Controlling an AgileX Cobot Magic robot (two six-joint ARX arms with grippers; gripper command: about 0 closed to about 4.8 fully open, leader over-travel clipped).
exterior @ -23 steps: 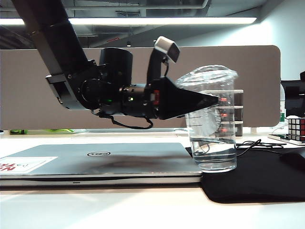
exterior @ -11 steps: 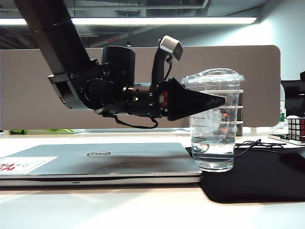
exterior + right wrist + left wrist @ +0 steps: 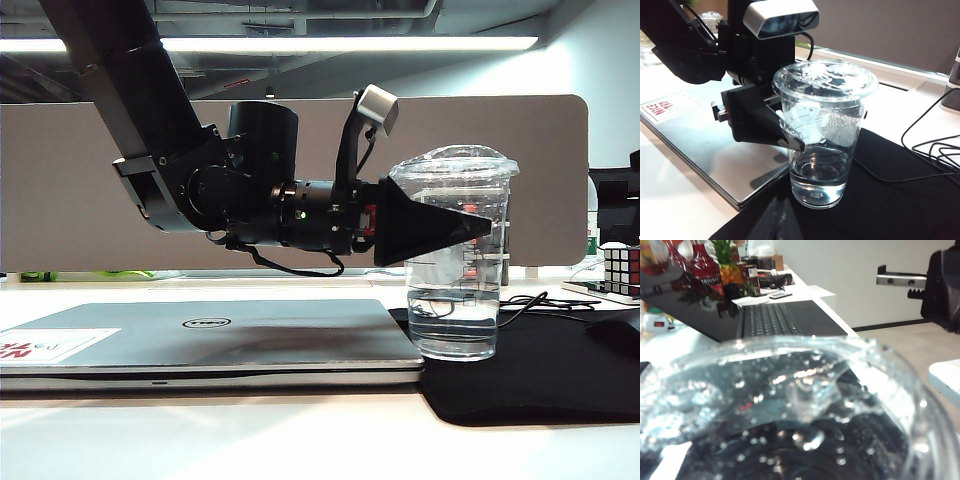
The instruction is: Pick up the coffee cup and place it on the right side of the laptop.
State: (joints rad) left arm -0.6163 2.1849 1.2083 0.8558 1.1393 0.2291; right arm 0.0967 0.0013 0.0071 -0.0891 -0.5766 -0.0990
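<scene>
1. Table edge (image 3: 300,440): pale surface at the front of the exterior view.
2. Laptop (image 3: 200,345): closed and flat on the table at the exterior view's left; round logo on the lid, white-and-red sticker (image 3: 50,343) at the near left corner.
3. Black cloth mat (image 3: 540,375): lies to the right of the laptop, its edge against the laptop's right side.
4. Coffee cup (image 3: 455,260): stands upright on the mat, just beside the laptop's right edge. Clear domed lid on; a little clear liquid in the bottom. Its base sits on the mat.
5. Left gripper (image 3: 478,228): reaches in level from the left above the laptop lid, jaws spread wide around the cup's upper half, one finger (image 3: 790,141) on the near side of the wall. Contact with the cup wall cannot be told. The left wrist view's lower half is filled by the cup's lid (image 3: 790,410), close up.
6. Right gripper (image 3: 775,220): only a dark finger tip shows in its own view, near the cup's base; its jaws are together.
7. Behind: grey partition (image 3: 90,180); puzzle cube (image 3: 620,268) at far right.
</scene>
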